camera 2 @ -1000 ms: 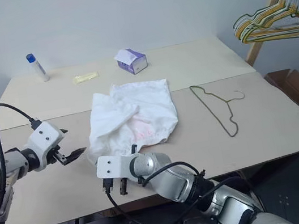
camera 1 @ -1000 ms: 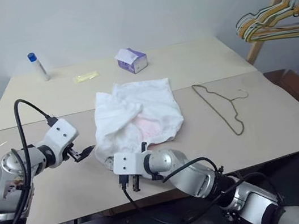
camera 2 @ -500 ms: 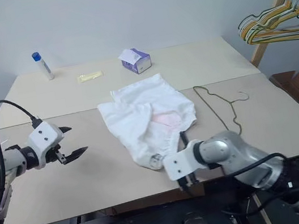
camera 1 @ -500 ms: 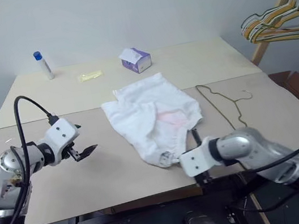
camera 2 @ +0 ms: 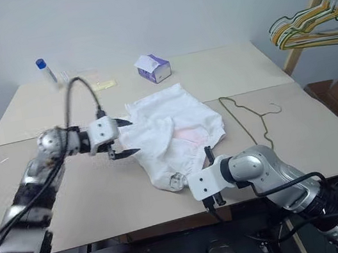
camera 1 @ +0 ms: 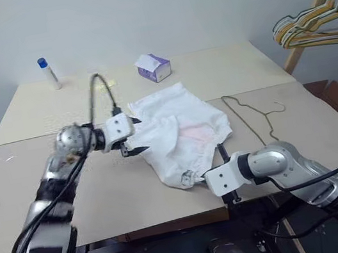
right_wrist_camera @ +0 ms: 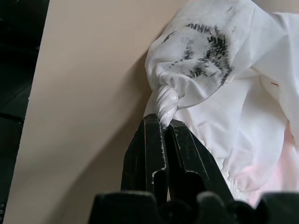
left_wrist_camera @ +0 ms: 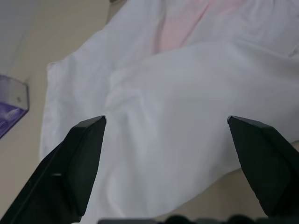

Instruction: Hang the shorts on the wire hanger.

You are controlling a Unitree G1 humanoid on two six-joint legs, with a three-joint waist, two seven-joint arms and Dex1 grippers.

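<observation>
The shorts lie mid-table, wire hanger just right, tissue box behind them

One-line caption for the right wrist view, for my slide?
Right gripper shut on a twisted corner of the white shorts, which lie on the beige table.

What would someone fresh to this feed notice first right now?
The crumpled white cloth shorts in mid-table, one twisted corner pinched in the shut right gripper near the front edge. The left gripper, jaws wide open, reaches at the shorts' left side. The thin olive-brown wire hanger lies flat just right of the cloth, untouched.
</observation>
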